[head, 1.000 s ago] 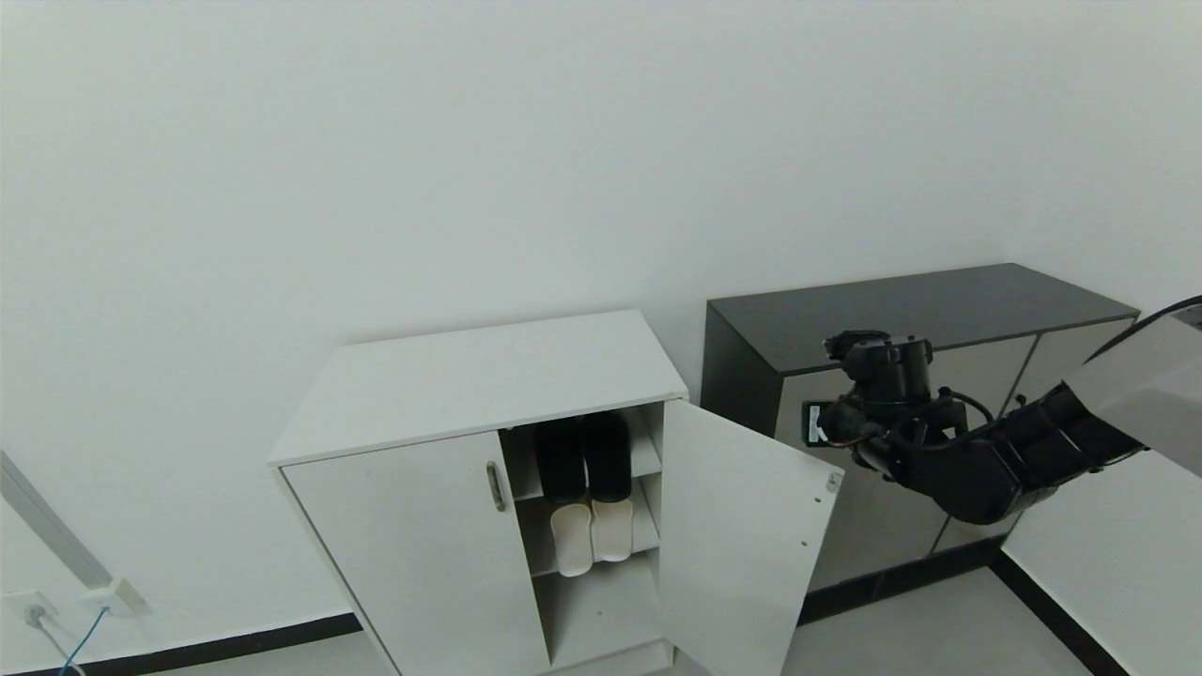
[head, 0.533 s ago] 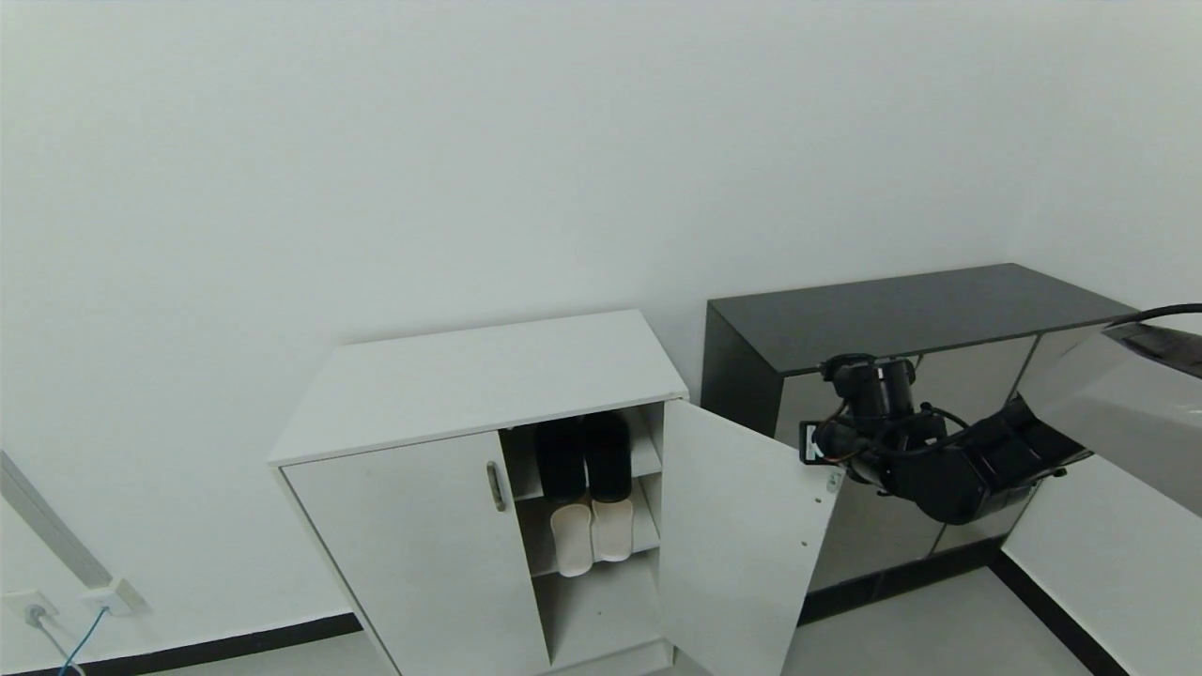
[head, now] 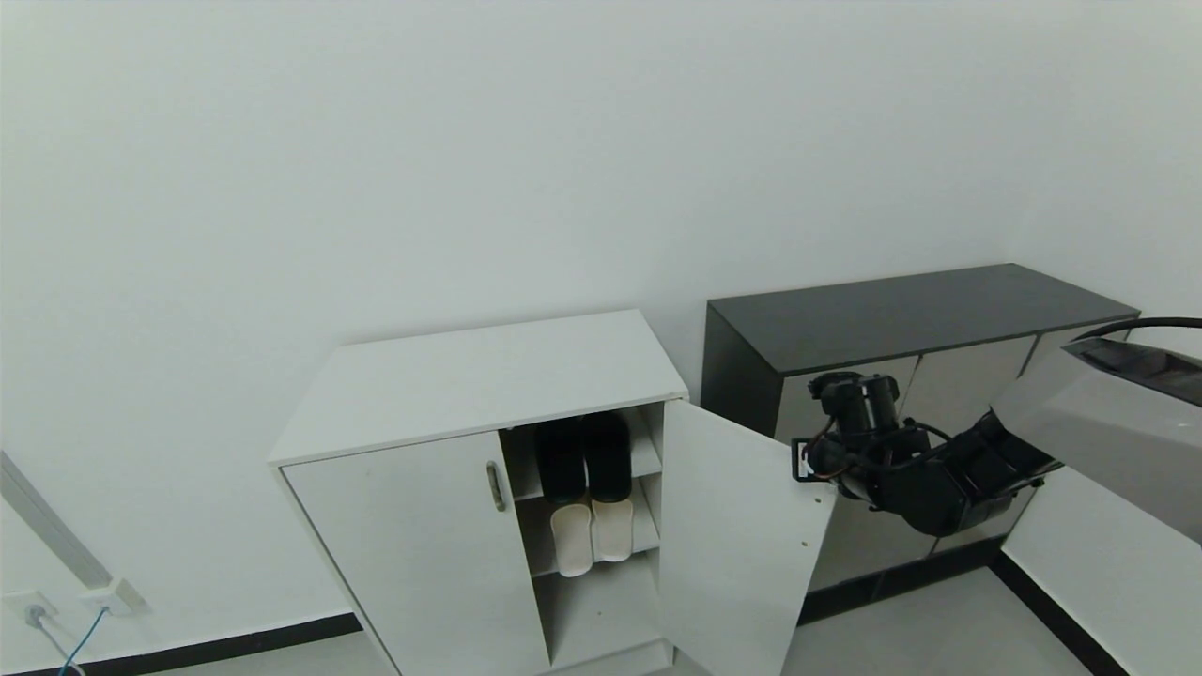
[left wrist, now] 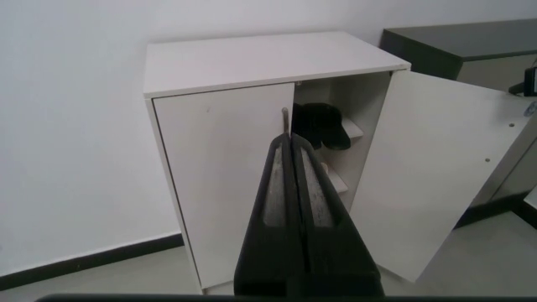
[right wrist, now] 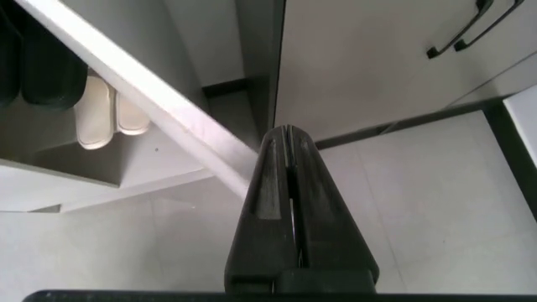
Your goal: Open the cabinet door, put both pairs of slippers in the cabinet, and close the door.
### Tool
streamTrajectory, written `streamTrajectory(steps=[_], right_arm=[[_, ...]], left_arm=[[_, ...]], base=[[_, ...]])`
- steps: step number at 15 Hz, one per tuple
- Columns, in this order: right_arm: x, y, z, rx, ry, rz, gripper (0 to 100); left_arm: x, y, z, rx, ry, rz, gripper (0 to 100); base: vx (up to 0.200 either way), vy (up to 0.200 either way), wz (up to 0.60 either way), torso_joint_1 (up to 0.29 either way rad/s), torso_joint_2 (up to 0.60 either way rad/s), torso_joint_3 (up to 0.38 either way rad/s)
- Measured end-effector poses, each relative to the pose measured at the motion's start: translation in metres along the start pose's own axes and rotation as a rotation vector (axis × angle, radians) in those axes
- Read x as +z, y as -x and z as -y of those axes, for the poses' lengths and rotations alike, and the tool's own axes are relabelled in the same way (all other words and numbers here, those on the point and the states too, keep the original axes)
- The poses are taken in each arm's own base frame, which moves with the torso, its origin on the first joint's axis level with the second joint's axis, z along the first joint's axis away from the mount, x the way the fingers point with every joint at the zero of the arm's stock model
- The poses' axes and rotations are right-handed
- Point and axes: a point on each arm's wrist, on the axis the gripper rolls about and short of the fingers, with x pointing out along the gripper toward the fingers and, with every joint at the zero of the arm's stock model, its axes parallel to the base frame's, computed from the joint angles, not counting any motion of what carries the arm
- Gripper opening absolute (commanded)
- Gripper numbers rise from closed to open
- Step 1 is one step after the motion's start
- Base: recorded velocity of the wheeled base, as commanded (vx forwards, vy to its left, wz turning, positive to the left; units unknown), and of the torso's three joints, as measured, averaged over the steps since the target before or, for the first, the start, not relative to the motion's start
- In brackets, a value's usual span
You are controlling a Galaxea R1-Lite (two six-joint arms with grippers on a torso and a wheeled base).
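Observation:
The white cabinet stands against the wall with its left door closed and its right door swung open. Inside, a black pair of slippers lies on the upper shelf and a white pair on the shelf below. My right gripper is at the open door's outer top corner. In the right wrist view it is shut, its tips against the door's edge. My left gripper is shut on nothing, held back in front of the cabinet.
A dark sideboard with reflective fronts stands right of the cabinet, close behind the open door. The closed left door has a small metal handle. Wall sockets with a cable sit low at the left.
My right arm has come down a little at the open door's outer corner. The door's free edge has not shifted. The slippers lie as before.

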Motion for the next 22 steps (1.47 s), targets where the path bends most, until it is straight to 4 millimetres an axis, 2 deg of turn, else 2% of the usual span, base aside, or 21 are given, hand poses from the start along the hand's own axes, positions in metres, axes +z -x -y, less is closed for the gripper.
streamTrajectory(steps=[4, 8, 13, 15, 22], right_arm=[[-0.006, 0.005, -0.01, 0.017, 0.022, -0.013, 0], [-0.013, 0.02, -0.025, 0.055, 0.054, -0.026, 0], [-0.03, 0.059, -0.061, 0.17, 0.109, -0.058, 0], [-0.031, 0.072, -0.071, 0.205, 0.109, -0.049, 0], [-0.022, 0.093, -0.071, 0.257, 0.119, -0.02, 0]], left_arm=[[0.0, 0.0, 0.0, 0.0, 0.0, 0.0, 0], [0.0, 0.0, 0.0, 0.0, 0.0, 0.0, 0], [0.0, 0.0, 0.0, 0.0, 0.003, 0.0, 0], [0.0, 0.0, 0.0, 0.001, 0.003, 0.0, 0], [0.0, 0.0, 0.0, 0.001, 0.003, 0.0, 0]], base=[[0.0, 0.0, 0.0, 0.0, 0.0, 0.0], [0.0, 0.0, 0.0, 0.0, 0.0, 0.0], [0.0, 0.0, 0.0, 0.0, 0.0, 0.0], [0.0, 0.0, 0.0, 0.0, 0.0, 0.0], [0.0, 0.0, 0.09, 0.0, 0.0, 0.0]])
